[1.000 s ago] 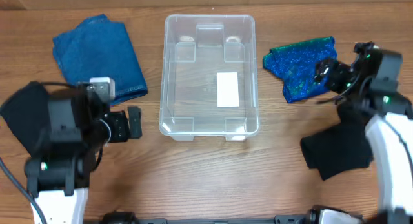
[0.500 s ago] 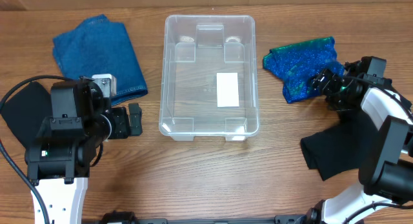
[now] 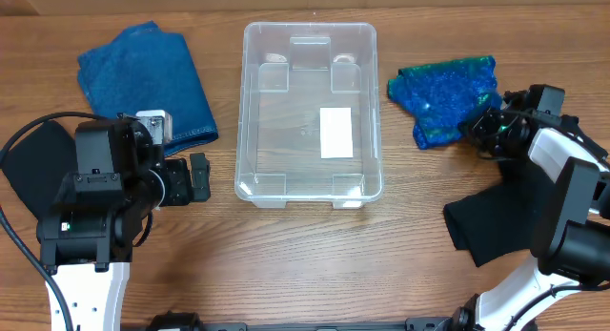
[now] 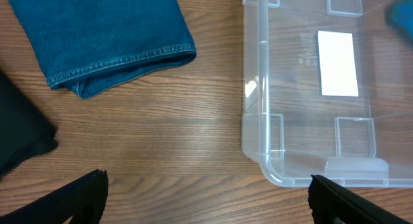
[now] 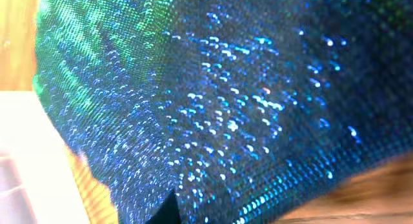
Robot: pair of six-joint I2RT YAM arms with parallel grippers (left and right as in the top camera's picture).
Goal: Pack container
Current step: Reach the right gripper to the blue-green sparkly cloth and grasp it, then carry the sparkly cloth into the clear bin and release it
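Clear container (image 3: 241, 112), white label (image 3: 336, 132) on base, stands apart from left gripper (image 3: 198, 178), jaws spread. At sequinned cloth (image 3: 443, 88) edge, right gripper (image 3: 475, 124); jaws nearly shut.

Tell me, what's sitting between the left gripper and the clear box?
Nothing is there, just bare table between the left gripper and the clear box. The overhead view shows that gap best.

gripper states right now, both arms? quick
Left gripper: open, nothing between the fingers.
Right gripper: pressed up against the shiny blue-green sequinned cloth; nearly shut and closing.
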